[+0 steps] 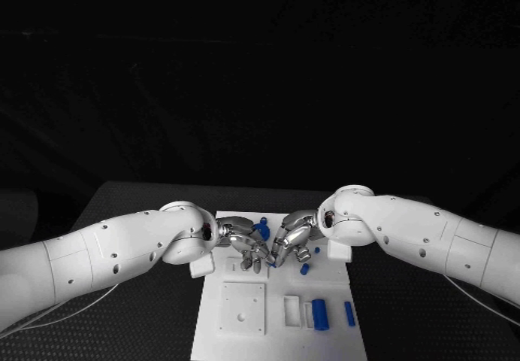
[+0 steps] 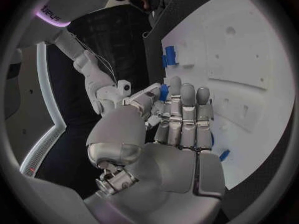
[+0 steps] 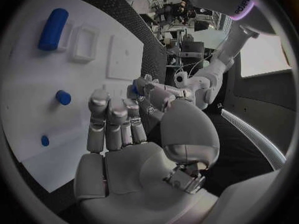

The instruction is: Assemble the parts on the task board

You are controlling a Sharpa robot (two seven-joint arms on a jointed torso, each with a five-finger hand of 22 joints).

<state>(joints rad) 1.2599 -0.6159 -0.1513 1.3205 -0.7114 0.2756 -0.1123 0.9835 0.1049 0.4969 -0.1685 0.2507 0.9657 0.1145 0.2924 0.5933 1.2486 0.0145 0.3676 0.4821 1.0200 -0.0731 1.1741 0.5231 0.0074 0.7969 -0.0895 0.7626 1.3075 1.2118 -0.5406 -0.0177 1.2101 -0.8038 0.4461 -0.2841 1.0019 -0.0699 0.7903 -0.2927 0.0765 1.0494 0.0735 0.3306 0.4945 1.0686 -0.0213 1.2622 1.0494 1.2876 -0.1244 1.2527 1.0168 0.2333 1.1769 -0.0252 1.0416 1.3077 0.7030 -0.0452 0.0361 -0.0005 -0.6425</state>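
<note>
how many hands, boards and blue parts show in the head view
hands: 2, left hand and right hand
task board: 1
blue parts: 5 in plain sight; the hands may hide more
total: 8

Both hands crowd the middle of the task board [image 1: 325,342], the left hand [image 1: 245,244] and right hand [image 1: 292,239] nearly touching. Nearer the robot, a large blue cylinder [image 1: 320,313] and a slim blue part [image 1: 349,313] occupy the board's right side, while its left side lies flat.
</note>
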